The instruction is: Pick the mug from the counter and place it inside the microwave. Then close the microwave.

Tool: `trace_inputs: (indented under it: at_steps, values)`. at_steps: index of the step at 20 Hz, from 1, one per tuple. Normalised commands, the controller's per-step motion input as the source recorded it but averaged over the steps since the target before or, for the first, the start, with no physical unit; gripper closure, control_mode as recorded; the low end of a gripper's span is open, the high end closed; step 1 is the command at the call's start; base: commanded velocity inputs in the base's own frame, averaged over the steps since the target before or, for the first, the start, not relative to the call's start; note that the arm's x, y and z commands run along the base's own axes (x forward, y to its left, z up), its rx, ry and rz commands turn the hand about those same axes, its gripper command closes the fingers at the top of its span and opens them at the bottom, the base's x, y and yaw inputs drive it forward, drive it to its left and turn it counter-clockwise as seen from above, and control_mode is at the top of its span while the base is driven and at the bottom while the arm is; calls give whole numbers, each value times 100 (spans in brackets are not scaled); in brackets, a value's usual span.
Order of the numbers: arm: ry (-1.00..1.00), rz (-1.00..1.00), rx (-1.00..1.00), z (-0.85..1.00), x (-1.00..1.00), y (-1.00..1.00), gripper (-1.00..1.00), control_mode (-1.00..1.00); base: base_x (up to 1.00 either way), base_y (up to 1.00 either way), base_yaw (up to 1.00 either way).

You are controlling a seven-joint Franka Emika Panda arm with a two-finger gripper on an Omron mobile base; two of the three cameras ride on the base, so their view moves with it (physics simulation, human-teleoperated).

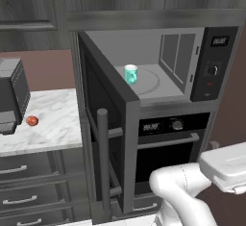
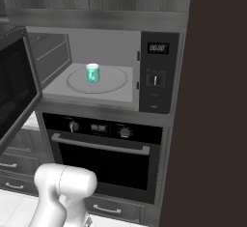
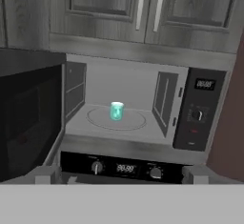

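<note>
Two small grey fingertips of the end effector [image 3: 122, 176] stand wide apart and hold nothing, pulled back from the cooking cavity and facing it squarely, which suits a retreat once the load is delivered. One small teal cylindrical mug [image 3: 116, 110] stands upright on the round turntable inside the large dark grey built-in microwave [image 2: 155, 74], left of the turntable's centre and well clear of the cavity walls, so I judge the placing step done. One dark glass microwave door [image 1: 103, 119] with a vertical bar handle hangs swung out to the left, near the base; closing it is what remains. Its handle juts to the left, so a push on the door's outer face from the left looks like the sensible next move.

Below the microwave sits one black oven [image 2: 101, 156] with a horizontal handle and two knobs. Farther left, the white marble counter [image 1: 53, 119] carries one small red-orange round fruit [image 1: 32, 120] and one boxy grey coffee machine [image 1: 12, 95].
</note>
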Motion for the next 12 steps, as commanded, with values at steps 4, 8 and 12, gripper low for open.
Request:
trace_inputs:
  at_steps: [4, 8, 12]
  values:
    - [-21, -11, 1, 0, -9, 1, -100, -100, 0, 0, 0]
    - [-20, -12, 2, 0, -34, 0, -100, -100, 0, 0, 0]
    - [-16, -13, 2, 0, -37, 0, -100, -100, 0, 0, 0]
